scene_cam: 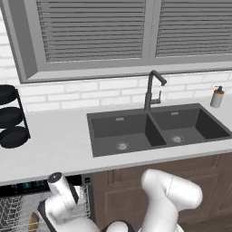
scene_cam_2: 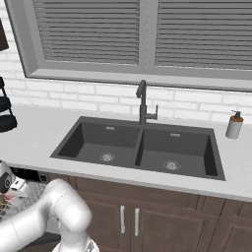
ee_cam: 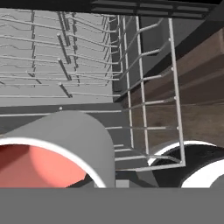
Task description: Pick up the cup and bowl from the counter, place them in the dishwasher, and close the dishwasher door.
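The cup (ee_cam: 65, 144), white outside and coral inside, fills the lower left of the hand view, its rim right at the camera. My gripper (scene_cam: 45, 212) is low over the open dishwasher (scene_cam: 27, 186), shut on the cup's rim; its fingertips are hidden. Behind the cup runs the silver wire rack (ee_cam: 144, 87). A tan shape in the rack (scene_cam: 32, 222) looks like the bowl on its edge. The dishwasher door is partly in view. The counter (scene_cam: 54, 145) is bare in front of me.
A dark double sink (scene_cam: 136, 131) with a black tap (scene_cam: 152, 90) sits in the counter. A soap dispenser (scene_cam: 217, 97) stands at the far right and a black stand with dark plates (scene_cam: 11, 118) at the left. Brown cabinets (scene_cam: 127, 190) adjoin the dishwasher.
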